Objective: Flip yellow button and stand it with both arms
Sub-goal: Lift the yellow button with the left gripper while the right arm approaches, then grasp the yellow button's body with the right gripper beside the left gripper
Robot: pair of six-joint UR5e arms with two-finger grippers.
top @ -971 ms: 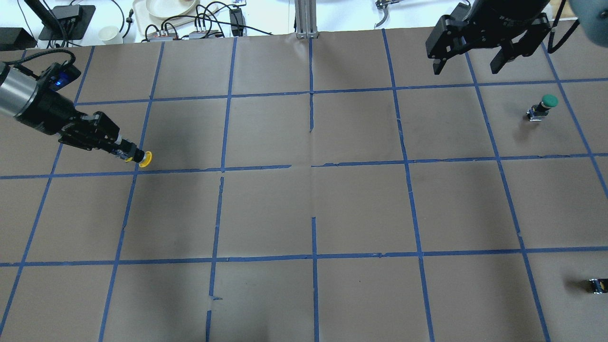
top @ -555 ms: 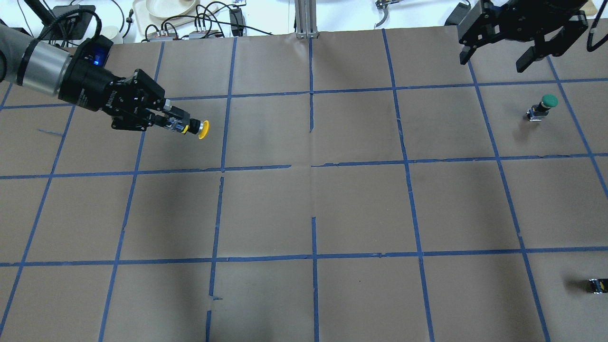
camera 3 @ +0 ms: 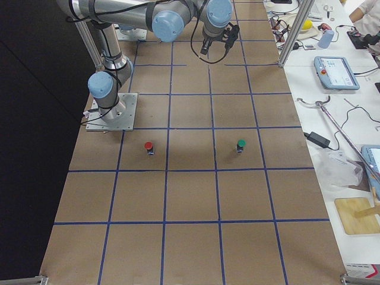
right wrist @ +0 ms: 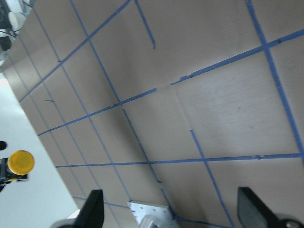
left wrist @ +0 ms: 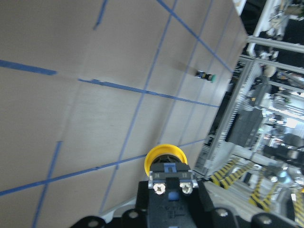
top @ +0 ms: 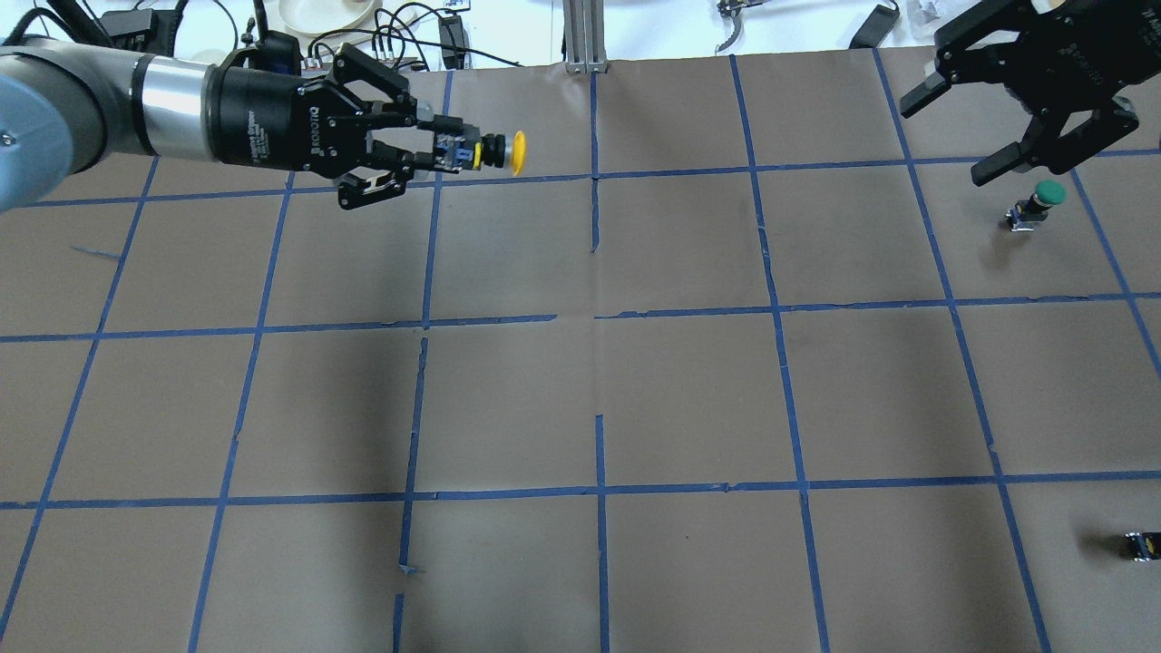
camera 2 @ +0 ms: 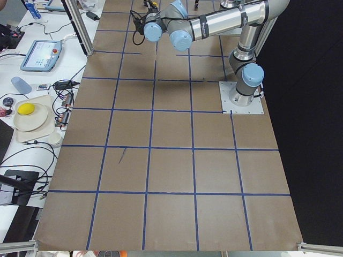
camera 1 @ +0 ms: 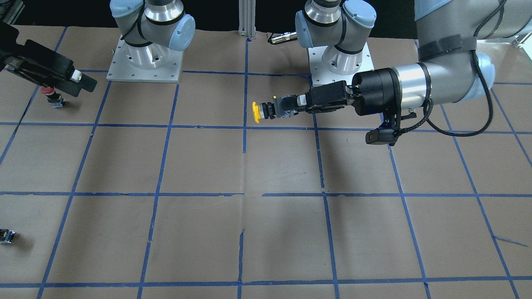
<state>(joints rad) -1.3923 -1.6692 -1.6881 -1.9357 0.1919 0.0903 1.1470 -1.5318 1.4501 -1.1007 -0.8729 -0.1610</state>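
Note:
My left gripper (top: 453,152) is shut on the black body of the yellow button (top: 503,152). It holds the button in the air on its side, with the yellow cap pointing toward the table's centre line. The gripper (camera 1: 291,106) and the button (camera 1: 262,112) also show in the front-facing view. The left wrist view shows the cap (left wrist: 165,154) beyond the clamped body. My right gripper (top: 948,136) is open and empty, far off at the back right. Its fingers (right wrist: 92,209) frame the right wrist view, where the yellow button (right wrist: 20,161) shows small at the left edge.
A green-capped button (top: 1039,204) stands just below my right gripper. A red-capped button (camera 1: 53,96) stands near the right arm's base. Its black-and-yellow body shows at the top view's right edge. Cables and a plate lie beyond the far edge.
My left gripper has carried the yellow button further up and toward the far middle, turning level. My right gripper has moved rightward and rotated, still open.

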